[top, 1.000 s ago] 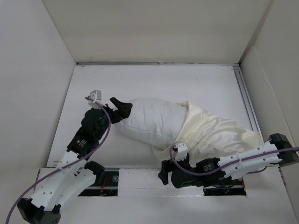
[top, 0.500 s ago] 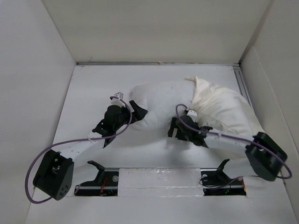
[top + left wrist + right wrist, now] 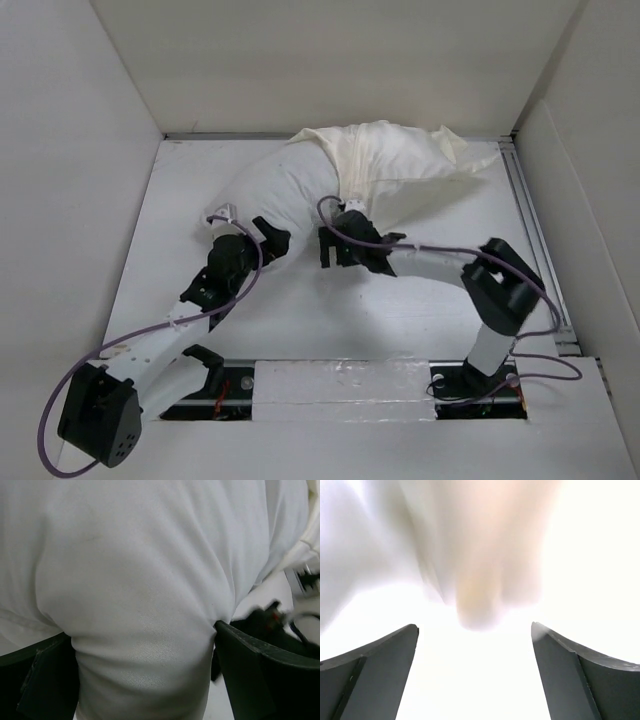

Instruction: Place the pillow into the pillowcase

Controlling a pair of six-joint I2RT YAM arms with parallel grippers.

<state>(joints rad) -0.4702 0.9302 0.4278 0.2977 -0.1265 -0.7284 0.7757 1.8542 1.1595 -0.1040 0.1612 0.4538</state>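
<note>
The white pillow (image 3: 275,185) lies at the far middle of the table. Its right half is inside the cream pillowcase (image 3: 400,160), which reaches the back wall. My left gripper (image 3: 268,238) is at the pillow's near left end. In the left wrist view the pillow (image 3: 140,570) bulges between the fingers (image 3: 250,675), but that gripper (image 3: 145,645) is open. My right gripper (image 3: 332,245) is just below the pillowcase's open edge. In the right wrist view it (image 3: 474,627) is open and empty, with blurred cream fabric (image 3: 480,580) ahead of it.
White walls enclose the table (image 3: 200,300) on the left, back and right. A metal rail (image 3: 530,230) runs along the right edge. The arm bases and a front rail (image 3: 340,375) are at the near edge.
The pillow and pillowcase have moved from the table's middle up toward the back wall. The right arm has stretched forward with them, and the right gripper has moved left.
</note>
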